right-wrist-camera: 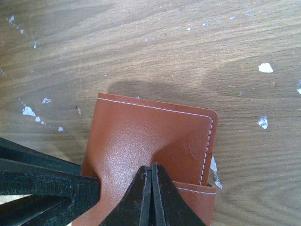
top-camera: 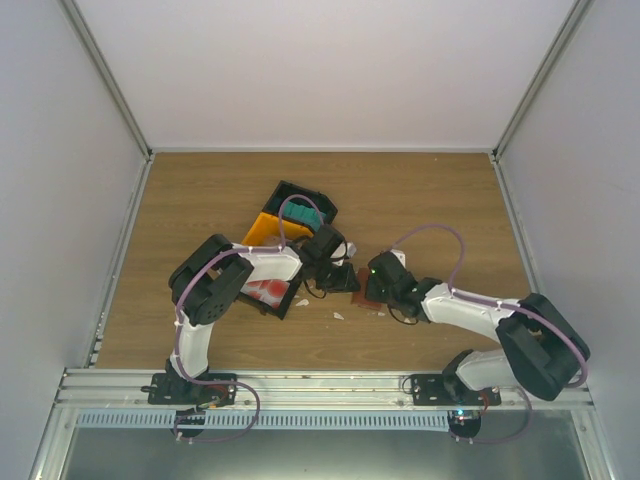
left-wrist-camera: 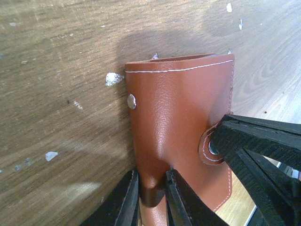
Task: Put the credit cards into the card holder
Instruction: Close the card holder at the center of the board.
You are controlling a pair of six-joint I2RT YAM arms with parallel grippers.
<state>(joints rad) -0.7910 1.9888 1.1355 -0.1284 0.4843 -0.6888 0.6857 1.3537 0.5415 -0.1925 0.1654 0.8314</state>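
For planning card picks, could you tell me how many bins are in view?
3: a rear black bin with teal cards, a yellow bin beside it, a near black bin with red-and-white cards partly under the left arm; others may be hidden.

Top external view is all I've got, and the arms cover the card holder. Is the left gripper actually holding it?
Observer: Yes, the left gripper pinches a fold of the brown leather card holder.
Operator: And the right one?
Observer: The right gripper is shut, its jaws tight together with nothing between them.
Operator: Any card inside yet?
Observer: None shows at the open pocket edge in the left wrist view.
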